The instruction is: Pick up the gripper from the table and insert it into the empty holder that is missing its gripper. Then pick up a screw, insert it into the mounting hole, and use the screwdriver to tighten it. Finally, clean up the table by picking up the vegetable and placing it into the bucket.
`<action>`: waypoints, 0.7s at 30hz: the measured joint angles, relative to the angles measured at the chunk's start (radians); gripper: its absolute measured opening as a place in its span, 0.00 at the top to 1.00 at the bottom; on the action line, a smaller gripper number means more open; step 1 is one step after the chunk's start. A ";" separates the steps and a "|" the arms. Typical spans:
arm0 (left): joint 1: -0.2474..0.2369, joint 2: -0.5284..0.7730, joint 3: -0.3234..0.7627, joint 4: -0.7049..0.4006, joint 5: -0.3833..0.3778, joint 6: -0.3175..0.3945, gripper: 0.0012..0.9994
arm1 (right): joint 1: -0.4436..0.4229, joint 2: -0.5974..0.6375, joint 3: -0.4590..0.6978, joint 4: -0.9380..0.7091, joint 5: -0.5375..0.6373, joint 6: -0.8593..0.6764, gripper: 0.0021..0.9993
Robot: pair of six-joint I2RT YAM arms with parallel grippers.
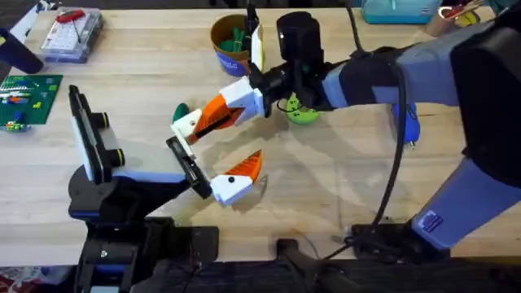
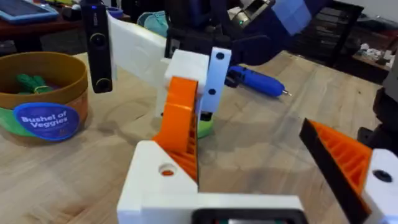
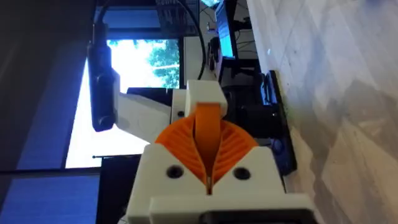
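My right gripper (image 1: 238, 104) reaches across the middle and is shut on the gripper (image 1: 195, 122), a white block with an orange wedge (image 3: 208, 127). The block's base (image 2: 163, 180) sits at the far end of the holder (image 1: 186, 165), the black bar on my left arm. Its twin (image 1: 236, 183) is mounted at the bar's near end (image 2: 348, 158), and my left gripper (image 1: 232, 146) stands open. The dark green vegetable (image 1: 181, 111) lies on the table just behind the held piece. The bucket (image 1: 230, 42) stands at the back (image 2: 46, 93). The blue screwdriver (image 1: 407, 122) lies to the right (image 2: 258, 81). The screw is out of view.
A lime-green object (image 1: 303, 114) lies under my right wrist. A clear parts box (image 1: 72, 32) and a green board (image 1: 26, 98) sit at the far left. Bare wood lies in front at the centre right.
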 joint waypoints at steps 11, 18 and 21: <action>0.000 0.000 0.000 0.000 0.000 0.000 0.01 | 0.000 0.000 0.000 0.000 0.000 0.000 1.00; -0.007 0.000 0.000 -0.009 0.067 -0.009 0.01 | 0.005 0.000 0.000 0.008 0.028 -0.004 0.26; -0.013 0.000 0.000 -0.013 0.103 -0.010 0.01 | 0.012 0.000 0.000 0.009 0.044 -0.006 0.01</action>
